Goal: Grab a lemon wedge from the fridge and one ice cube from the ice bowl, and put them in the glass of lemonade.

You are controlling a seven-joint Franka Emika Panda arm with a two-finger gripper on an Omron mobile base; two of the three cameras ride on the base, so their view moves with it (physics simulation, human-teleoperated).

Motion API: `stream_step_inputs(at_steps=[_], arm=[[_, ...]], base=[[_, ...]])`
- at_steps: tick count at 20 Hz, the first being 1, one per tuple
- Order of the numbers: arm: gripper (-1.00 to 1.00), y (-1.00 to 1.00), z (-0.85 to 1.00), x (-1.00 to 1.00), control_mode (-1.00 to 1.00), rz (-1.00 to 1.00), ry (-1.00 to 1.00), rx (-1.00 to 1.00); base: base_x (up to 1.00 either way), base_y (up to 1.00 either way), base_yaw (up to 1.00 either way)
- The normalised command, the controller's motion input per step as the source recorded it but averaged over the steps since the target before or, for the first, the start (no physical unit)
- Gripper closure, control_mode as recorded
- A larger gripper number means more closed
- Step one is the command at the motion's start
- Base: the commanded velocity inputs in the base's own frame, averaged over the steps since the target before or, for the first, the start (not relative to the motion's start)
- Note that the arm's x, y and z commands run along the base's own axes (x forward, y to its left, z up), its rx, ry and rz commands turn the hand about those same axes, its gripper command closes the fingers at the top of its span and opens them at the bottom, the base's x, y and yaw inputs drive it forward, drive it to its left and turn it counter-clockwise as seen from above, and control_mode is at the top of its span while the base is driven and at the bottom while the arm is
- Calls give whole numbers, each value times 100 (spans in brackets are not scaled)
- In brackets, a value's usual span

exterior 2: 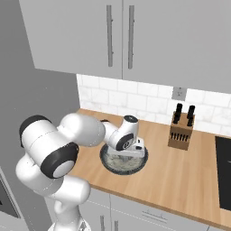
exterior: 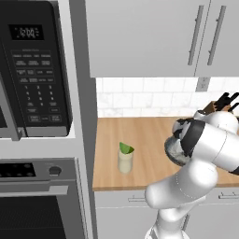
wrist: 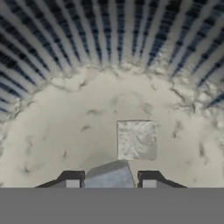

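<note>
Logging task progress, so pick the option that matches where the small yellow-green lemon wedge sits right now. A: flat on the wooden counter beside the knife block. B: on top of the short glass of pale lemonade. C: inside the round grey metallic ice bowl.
B: the left base view shows the small yellow-green lemon wedge perched on the rim of the short glass of pale lemonade, apart from the round grey metallic ice bowl.

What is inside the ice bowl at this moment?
The ice bowl holds whitish speckled ice, an ice cube, and another cube between the tips of the gripper. The hand covers the bowl's middle in the base views.
</note>
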Motion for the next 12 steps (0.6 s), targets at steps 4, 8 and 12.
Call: stream_step_inputs(at_steps=[4,8,12], arm=[[100,0,0,0,-100,0,0,0],[100,0,8,0,-100,0,-4,0],[100,0,67,-5,-100,3,-13,0]], base=[[0,0,0],[0,0,0],[0,0,0]])
